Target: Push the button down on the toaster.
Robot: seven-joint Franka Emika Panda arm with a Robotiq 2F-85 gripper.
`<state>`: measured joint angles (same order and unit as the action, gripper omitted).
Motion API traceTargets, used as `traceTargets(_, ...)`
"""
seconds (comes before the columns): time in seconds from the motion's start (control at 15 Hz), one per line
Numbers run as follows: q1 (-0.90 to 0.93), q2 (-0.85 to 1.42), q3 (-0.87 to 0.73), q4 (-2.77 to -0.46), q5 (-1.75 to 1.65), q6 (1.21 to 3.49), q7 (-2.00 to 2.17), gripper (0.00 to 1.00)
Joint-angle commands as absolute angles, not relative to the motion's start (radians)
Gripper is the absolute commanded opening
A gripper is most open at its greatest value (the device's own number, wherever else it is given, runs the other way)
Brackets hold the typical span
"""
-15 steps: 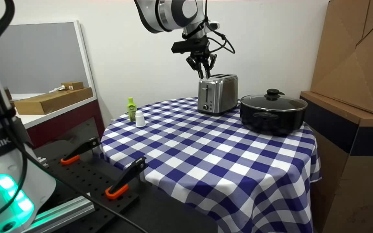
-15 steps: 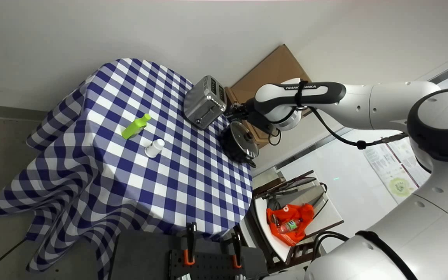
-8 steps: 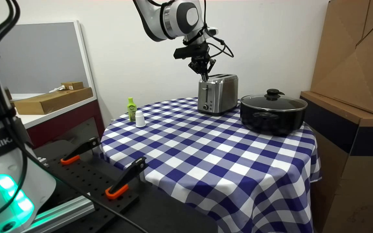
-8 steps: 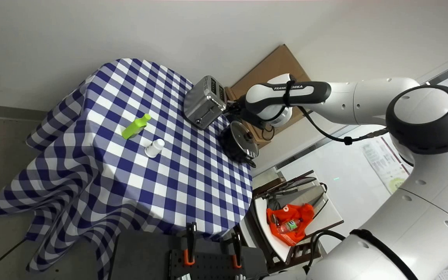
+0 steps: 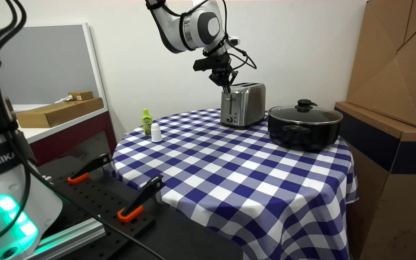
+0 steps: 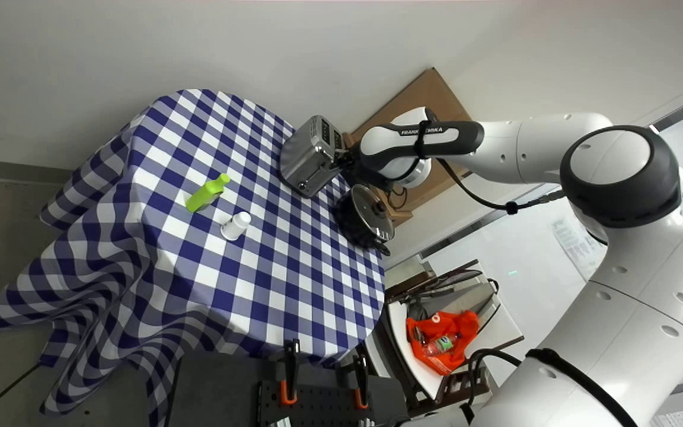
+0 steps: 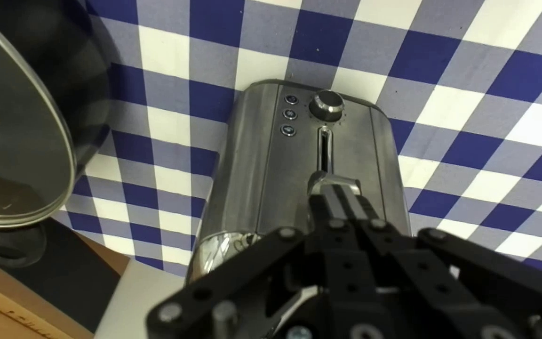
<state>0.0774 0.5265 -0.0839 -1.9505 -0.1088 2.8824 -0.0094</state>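
The toaster [image 7: 290, 165] was seen on the table [image 5: 208, 162], near the black pot [image 5: 303, 126]. The gripper [image 7: 344, 200] was closed, nothing held, fingertips [image 7: 332, 202] at the lever [image 7: 334, 179]; contact could not be told. The metal shell [image 5: 255, 104] was judged stiff, slippery, light; only the lever was to be pressed.

Black pot [image 5: 303, 136] shares your checked tablecloth [image 5: 211, 159]

In both exterior views you see the pot upright, its glass lid [image 5: 306, 115] on. Well apart from it, you have a green bottle [image 5: 147, 124] and a white container [image 5: 156, 133], near each other but apart. In an exterior view you find a large box [image 5: 397, 68] stacked on a lower box [image 5: 392, 189], and a small carton [image 5: 81, 95] resting on a longer carton [image 5: 63, 112]. In an exterior view an orange bag [image 6: 443, 332] lies beyond the tablecloth.
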Motion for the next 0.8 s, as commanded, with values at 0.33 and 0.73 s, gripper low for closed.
traceTargets(0.33, 0.139, 0.634, -0.148, -1.863, -0.163, 2.92, 0.051, 0.0)
traceTargets(0.73, 0.165, 0.69, -0.166, -1.821, -0.162, 2.935, 0.058, 0.0)
